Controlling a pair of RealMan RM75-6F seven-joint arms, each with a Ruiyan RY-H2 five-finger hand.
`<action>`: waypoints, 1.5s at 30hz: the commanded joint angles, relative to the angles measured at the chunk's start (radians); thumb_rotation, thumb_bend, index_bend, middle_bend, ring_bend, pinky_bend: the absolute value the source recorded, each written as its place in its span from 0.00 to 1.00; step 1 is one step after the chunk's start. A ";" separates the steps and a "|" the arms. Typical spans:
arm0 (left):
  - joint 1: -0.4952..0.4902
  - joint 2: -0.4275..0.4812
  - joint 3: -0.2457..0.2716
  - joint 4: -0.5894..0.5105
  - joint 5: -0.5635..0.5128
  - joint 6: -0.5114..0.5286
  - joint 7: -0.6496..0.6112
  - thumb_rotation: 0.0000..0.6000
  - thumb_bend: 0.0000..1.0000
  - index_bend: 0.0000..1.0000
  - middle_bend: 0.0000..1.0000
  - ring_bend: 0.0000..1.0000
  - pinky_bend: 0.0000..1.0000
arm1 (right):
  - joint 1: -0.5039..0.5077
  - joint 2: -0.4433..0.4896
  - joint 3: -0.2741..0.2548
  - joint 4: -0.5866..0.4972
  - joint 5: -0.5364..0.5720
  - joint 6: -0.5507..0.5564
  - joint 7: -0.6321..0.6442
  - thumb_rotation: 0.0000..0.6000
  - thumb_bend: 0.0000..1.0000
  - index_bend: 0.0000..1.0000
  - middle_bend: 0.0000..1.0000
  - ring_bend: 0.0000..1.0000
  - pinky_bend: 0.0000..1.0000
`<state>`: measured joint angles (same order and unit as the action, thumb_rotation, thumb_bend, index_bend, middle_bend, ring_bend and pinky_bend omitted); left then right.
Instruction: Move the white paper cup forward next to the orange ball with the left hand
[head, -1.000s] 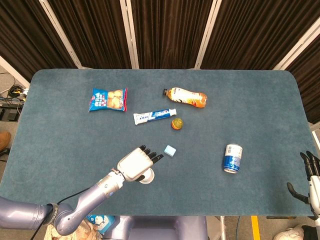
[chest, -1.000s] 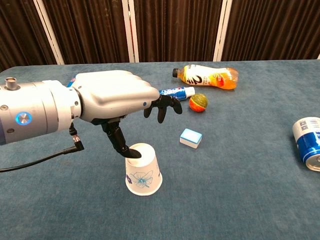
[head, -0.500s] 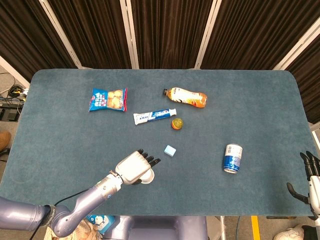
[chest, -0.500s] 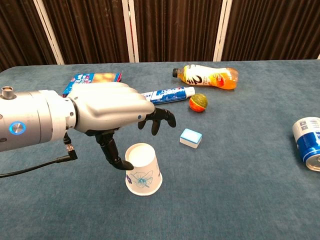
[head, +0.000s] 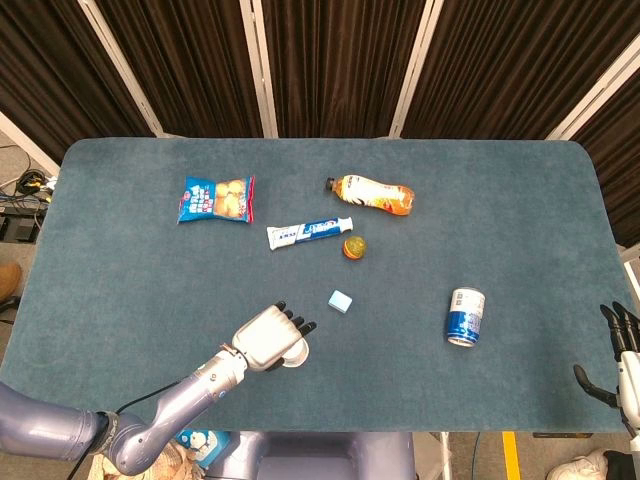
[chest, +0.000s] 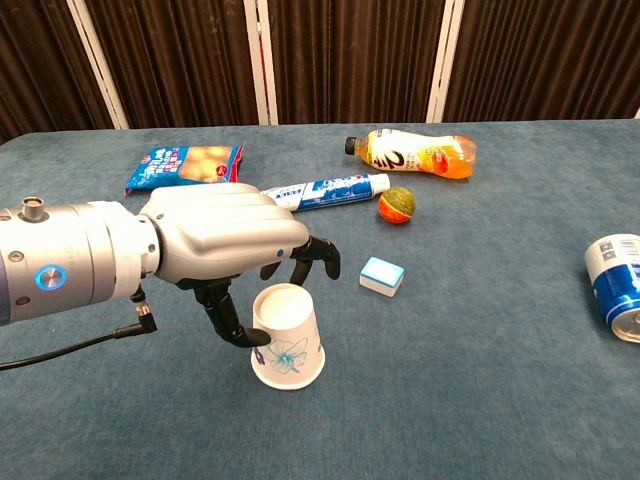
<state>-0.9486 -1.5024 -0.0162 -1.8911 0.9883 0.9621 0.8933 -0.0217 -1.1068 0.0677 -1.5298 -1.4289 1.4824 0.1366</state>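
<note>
From overhead, the left hand (head: 268, 339) covers most of the white paper cup (head: 296, 353) near the table's front edge, well short of the orange ball (head: 354, 248) by the toothpaste tube (head: 309, 233). The right hand (head: 618, 365) waits at the near right corner, fingers apart, holding nothing.

From chest height, the cup (chest: 288, 337) stands mouth-down on the napped blue cloth (chest: 480, 380), a thin tapered cone with a blue flower print. The left hand (chest: 225, 250) arches over it, thumb at the cup's side; whether it truly grips, I cannot tell. This looks like the grasp step: next, close gently, the paper would crush, then carry it forward past the small blue block (chest: 381, 276)
</note>
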 joint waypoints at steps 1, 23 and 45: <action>0.000 -0.002 0.003 0.005 0.005 0.006 -0.006 1.00 0.27 0.21 0.36 0.41 0.40 | 0.000 0.000 0.000 -0.001 0.000 0.000 -0.001 1.00 0.30 0.00 0.00 0.00 0.04; -0.017 0.005 -0.070 0.050 0.039 0.056 -0.067 1.00 0.28 0.22 0.37 0.46 0.42 | 0.001 0.004 0.001 -0.003 0.006 -0.007 0.009 1.00 0.31 0.00 0.00 0.00 0.04; -0.186 -0.257 -0.212 0.357 -0.103 0.012 -0.026 1.00 0.28 0.23 0.37 0.46 0.42 | 0.004 0.021 -0.007 -0.013 -0.001 -0.026 0.053 1.00 0.31 0.00 0.00 0.00 0.04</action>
<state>-1.1181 -1.7362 -0.2225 -1.5548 0.8963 0.9877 0.8645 -0.0173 -1.0864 0.0613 -1.5425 -1.4296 1.4561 0.1891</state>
